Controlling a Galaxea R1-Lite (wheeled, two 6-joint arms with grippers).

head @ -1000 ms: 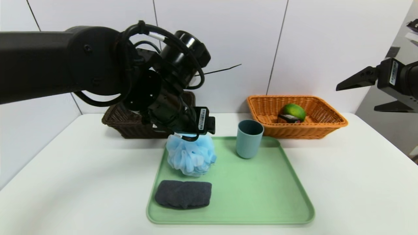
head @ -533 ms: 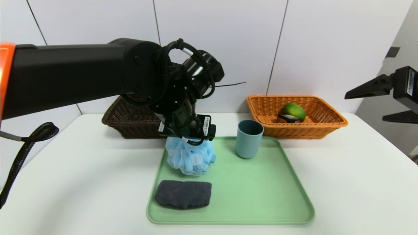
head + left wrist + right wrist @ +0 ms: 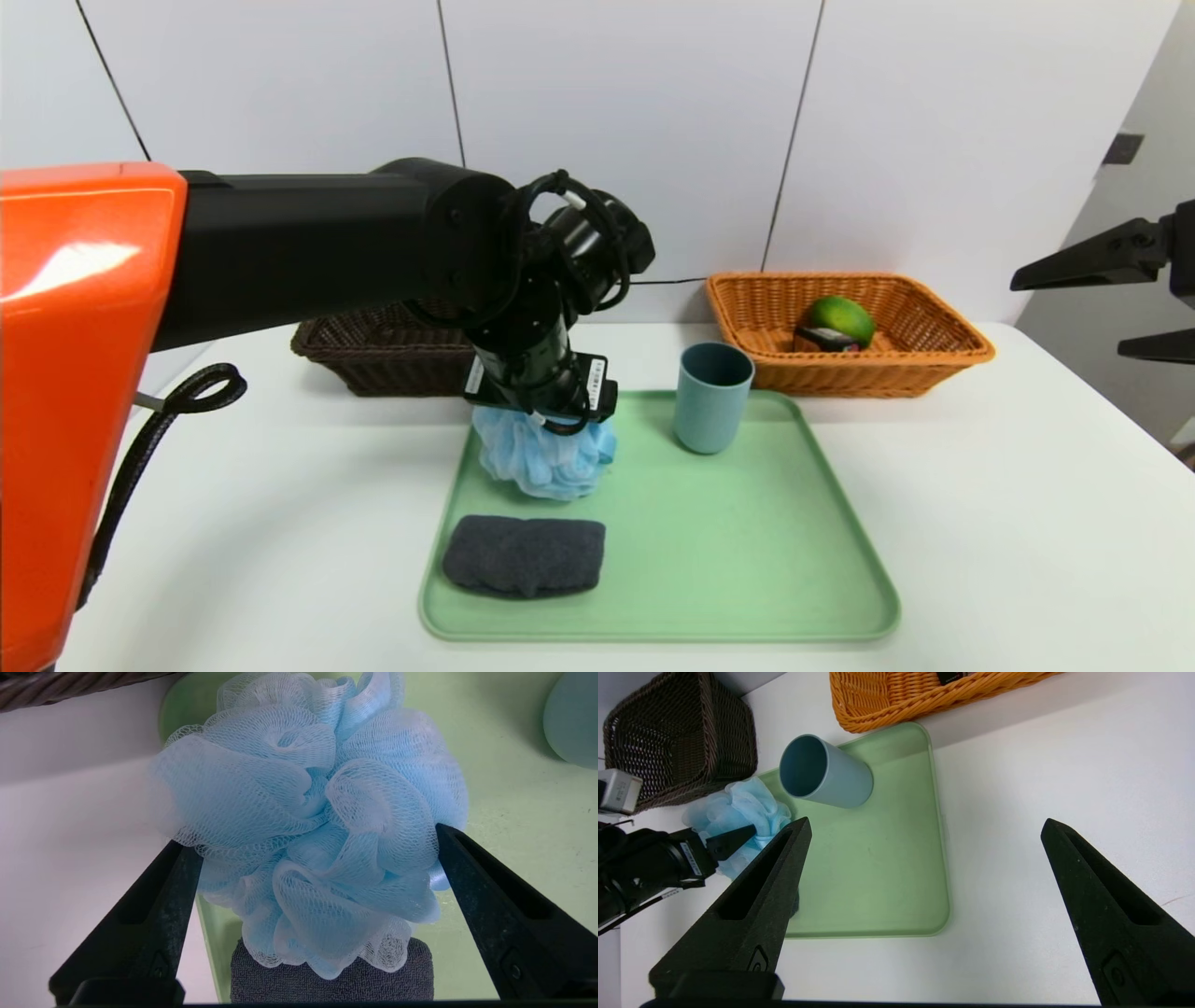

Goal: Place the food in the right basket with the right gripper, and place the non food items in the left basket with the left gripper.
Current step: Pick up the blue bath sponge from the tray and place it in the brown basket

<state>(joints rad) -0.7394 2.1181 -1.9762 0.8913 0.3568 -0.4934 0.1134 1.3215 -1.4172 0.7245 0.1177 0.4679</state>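
At the left gripper, observing open jaws, straddling the bath puff at the far left of the tray. Nearer, finding the dark grey towel lying folded. Right of the puff, noting the teal cup standing upright. Beyond, recording the dark brown basket sitting left, the orange basket right, holding the green fruit and black box. At far right, seeing the right gripper hovering open.
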